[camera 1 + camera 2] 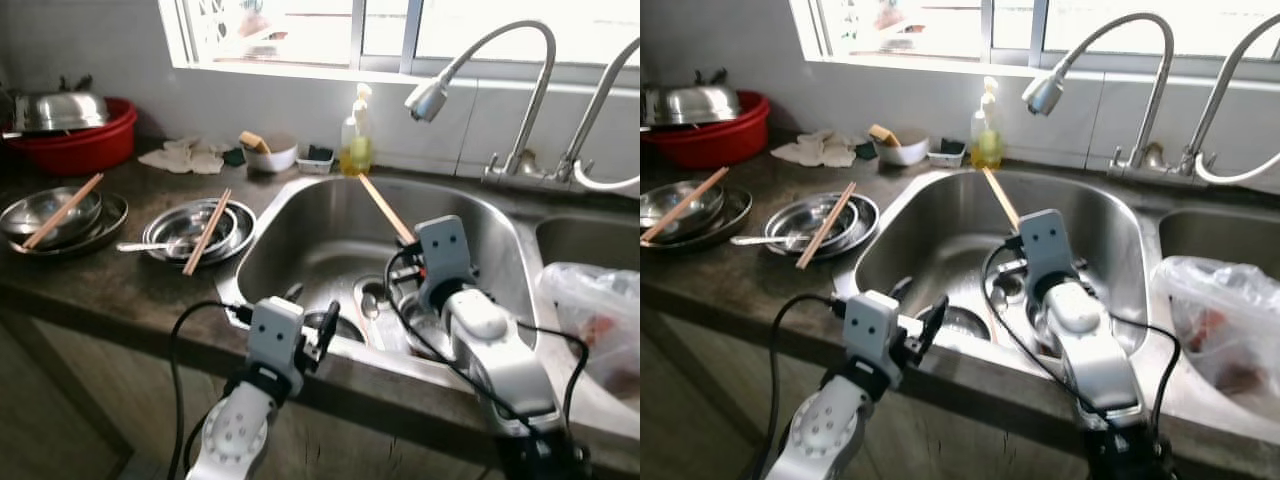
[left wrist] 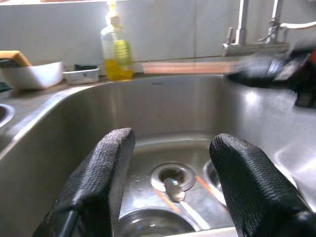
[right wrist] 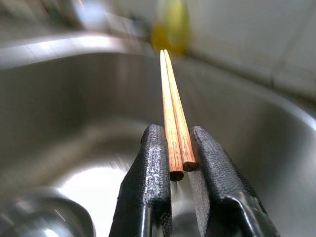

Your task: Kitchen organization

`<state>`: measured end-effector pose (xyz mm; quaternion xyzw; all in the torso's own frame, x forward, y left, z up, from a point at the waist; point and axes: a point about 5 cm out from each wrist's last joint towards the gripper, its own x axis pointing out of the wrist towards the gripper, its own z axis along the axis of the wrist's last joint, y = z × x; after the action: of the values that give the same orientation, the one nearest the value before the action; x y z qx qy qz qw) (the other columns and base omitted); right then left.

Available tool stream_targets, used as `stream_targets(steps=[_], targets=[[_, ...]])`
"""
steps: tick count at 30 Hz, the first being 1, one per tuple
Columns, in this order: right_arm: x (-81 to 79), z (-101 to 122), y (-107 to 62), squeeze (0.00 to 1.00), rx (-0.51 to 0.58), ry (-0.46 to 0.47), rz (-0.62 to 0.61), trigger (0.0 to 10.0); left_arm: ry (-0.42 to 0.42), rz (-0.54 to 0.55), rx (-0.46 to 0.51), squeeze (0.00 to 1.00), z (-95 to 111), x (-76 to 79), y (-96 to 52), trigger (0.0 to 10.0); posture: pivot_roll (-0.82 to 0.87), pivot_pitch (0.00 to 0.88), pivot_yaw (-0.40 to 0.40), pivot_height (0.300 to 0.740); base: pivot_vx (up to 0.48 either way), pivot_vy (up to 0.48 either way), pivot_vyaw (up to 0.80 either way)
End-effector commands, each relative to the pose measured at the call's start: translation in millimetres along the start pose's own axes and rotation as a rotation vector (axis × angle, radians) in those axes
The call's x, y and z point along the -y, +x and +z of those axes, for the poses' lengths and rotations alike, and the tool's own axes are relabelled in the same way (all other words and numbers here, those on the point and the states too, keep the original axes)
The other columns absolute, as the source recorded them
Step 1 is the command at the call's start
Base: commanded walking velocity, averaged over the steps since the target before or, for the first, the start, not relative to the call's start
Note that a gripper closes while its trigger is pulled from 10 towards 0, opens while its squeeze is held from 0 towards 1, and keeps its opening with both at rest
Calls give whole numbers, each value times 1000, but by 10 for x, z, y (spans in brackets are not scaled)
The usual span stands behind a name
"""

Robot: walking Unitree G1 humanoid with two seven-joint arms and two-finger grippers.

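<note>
Right wrist view: my right gripper pinches paired brown wooden chopsticks, long axis pointing up-away toward yellow soap bottle over steel sink. Left gripper spread.

Left gripper open, right gripper apparently clamped.

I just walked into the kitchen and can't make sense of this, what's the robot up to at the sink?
The right gripper is shut on a pair of wooden chopsticks, holding them over the steel sink with their tips pointing toward the soap bottle. The left gripper is open at the sink's front edge, holding nothing. A spoon lies by the drain. More chopsticks rest on metal bowls on the counter to the left.
</note>
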<state>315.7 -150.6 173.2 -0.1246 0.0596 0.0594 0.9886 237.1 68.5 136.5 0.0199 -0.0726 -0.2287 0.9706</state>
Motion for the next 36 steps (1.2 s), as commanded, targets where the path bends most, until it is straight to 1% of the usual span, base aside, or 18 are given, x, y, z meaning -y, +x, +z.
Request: stream_targets(steps=[1,2,3,4,14,16,19,22,23,24,25,29,33,36], targets=[[-11,-65,50,0,-72,-11,9,10000,8,-12,-5,0,-3,20,-5,10000,63,0,-33,740,0,0,0],[-11,-65,50,0,-72,-11,9,10000,8,-12,-5,0,-3,20,-5,10000,63,0,-33,740,0,0,0],[-13,-104,81,0,-113,-16,27,10000,7,-11,-6,0,-2,20,-6,10000,65,0,-35,740,0,0,0],[-18,-117,102,0,-127,-21,37,10000,9,-12,-8,0,-6,22,-11,10000,64,0,-32,740,0,0,0],[-36,-187,304,0,-209,-41,91,10000,5,-20,-1,0,12,52,-12,10000,74,0,-43,740,0,0,0],[-12,-228,334,0,-230,-72,84,10000,5,-19,-1,0,18,56,-12,10000,75,0,-44,740,0,0,0],[8,-283,358,0,-258,-77,88,10000,5,-21,-1,0,18,69,-14,10000,79,0,-48,740,0,0,0],[5,-294,361,0,-264,-78,94,10000,5,-21,-1,0,20,71,-16,10000,81,0,-48,740,0,0,0],[4,-297,358,545,-266,-89,95,10000,5,-20,-2,0,19,66,-20,10000,83,0,-46,740,0,0,0],[4,-297,358,545,-266,-89,95,10000,5,-20,-2,0,19,66,-20,10000,83,0,-46,740,0,0,0],[6,-299,357,1000,-265,-98,95,10000,5,-19,-4,0,16,62,-26,10000,83,0,-46,740,0,0,0],[37,-271,350,1000,-235,-58,55,10000,8,-19,-9,0,7,60,-40,10000,90,0,-50,740,0,0,0],[46,-249,330,1000,-205,-65,23,10000,7,-15,-11,0,5,59,-37,10000,86,0,-50,740,0,0,0],[38,-288,276,1000,-192,-65,8,10000,7,-20,-14,0,-5,73,-41,10000,89,0,-52,740,0,0,0]])
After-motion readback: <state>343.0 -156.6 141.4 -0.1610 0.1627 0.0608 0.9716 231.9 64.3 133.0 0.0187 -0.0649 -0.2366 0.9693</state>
